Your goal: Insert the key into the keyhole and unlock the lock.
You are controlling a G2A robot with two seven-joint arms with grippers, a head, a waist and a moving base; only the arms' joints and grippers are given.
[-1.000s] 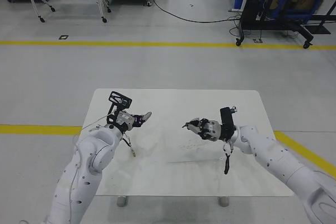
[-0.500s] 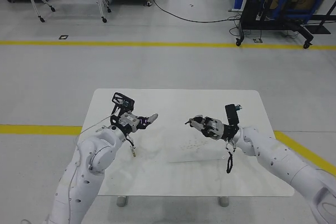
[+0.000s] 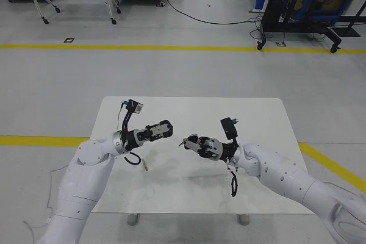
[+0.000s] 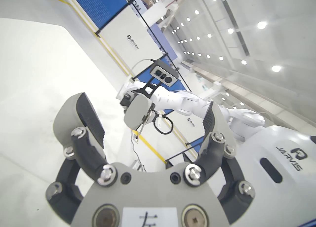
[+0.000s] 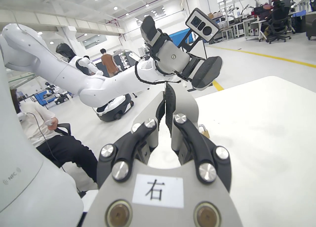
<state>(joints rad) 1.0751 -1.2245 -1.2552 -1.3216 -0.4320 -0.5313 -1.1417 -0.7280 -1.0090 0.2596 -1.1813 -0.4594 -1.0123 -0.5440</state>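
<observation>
My right gripper [image 3: 188, 143] hovers over the table's middle, shut on a thin metal key [image 4: 141, 128] whose tip pokes out toward the left arm. In the right wrist view its fingers [image 5: 170, 104] are pressed together and hide the key. My left gripper [image 3: 163, 129] is open and empty, a short gap away, and faces the right gripper [image 4: 137, 114] head-on. Its two pads [image 5: 206, 72] stand wide apart. A small brass padlock [image 5: 204, 132] lies on the table below and beyond the right fingers, seen as a small object [image 3: 144, 163] near the left arm.
The white table [image 3: 256, 183] has bare surface on its right half and along its far edge. Black cable loops hang under each wrist [image 3: 233, 182], well above the tabletop. The left table edge [image 5: 234, 87] lies just beyond the left gripper.
Both grippers have closed in toward the table's middle. The right gripper moved left with the key, and the left gripper swung round to face it. The padlock stayed put.
</observation>
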